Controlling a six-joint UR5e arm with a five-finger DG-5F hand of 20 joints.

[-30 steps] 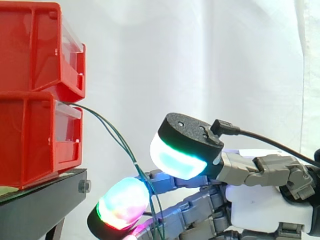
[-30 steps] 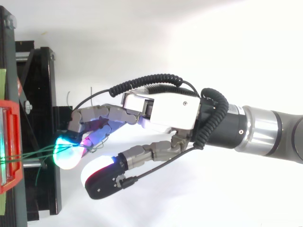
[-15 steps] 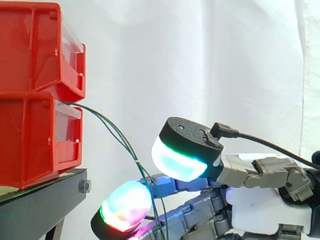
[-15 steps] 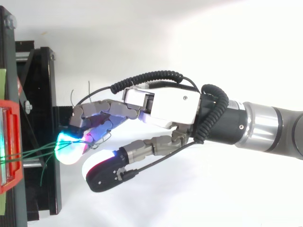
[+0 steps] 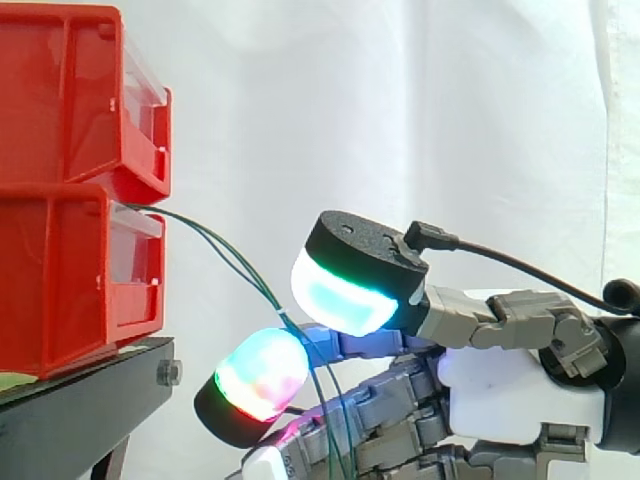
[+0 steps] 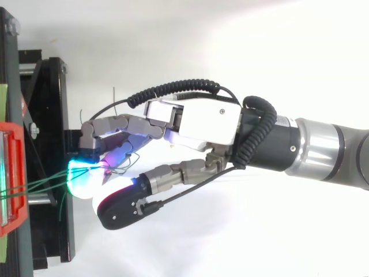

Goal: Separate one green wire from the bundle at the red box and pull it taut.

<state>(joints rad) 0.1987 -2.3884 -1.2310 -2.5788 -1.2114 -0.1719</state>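
green wires (image 6: 40, 183) in front of the hand (image 5: 500, 380), red bins (image 5: 60, 260) cut by left edge

Wires (image 5: 232, 258) between lower box (image 5: 60, 280) and hand (image 5: 520, 400).
Two red boxes are stacked on the stand (image 5: 80, 400), the upper box (image 5: 60, 90) on the lower, with their fronts at its right edge. A few thin green wires leave the lower box's top front edge, run close together down and right, in an arch bowed upward, to the curled fingers (image 5: 370, 345). There they bend and drop below. From above, the strands (image 6: 40, 183) converge toward the hand.
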